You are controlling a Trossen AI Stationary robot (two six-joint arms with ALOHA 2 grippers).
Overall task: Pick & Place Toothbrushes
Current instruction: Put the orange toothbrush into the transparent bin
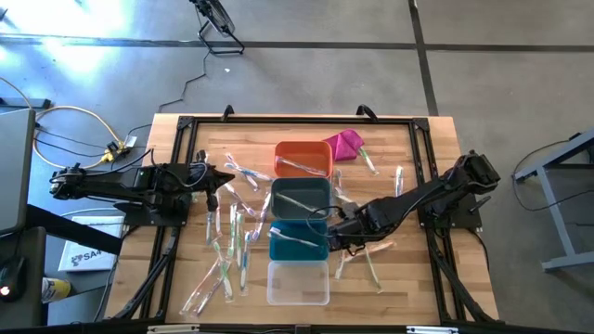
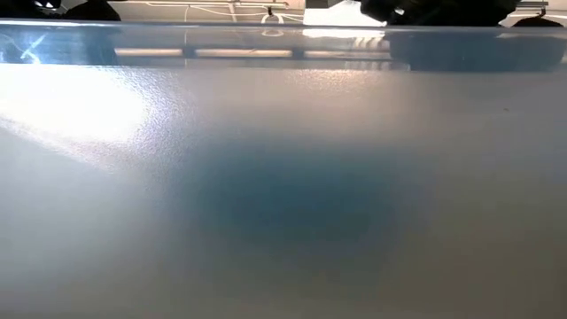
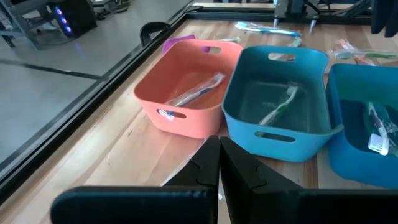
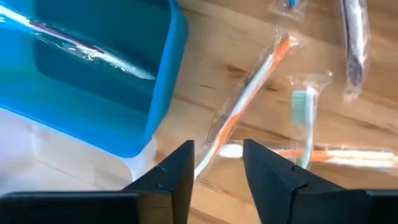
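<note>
Risk up close: right gripper has its fingers apart and empty, over an orange-and-white toothbrush lying on the table just beside the blue bin. Its glossy wrapper could slip at pinch, and one finger could catch the bin wall. A green toothbrush lies close by, so a double grab is possible. Farther off, the left gripper waits clenched and empty near the orange bin. Loose toothbrushes lie scattered across the table.
</note>
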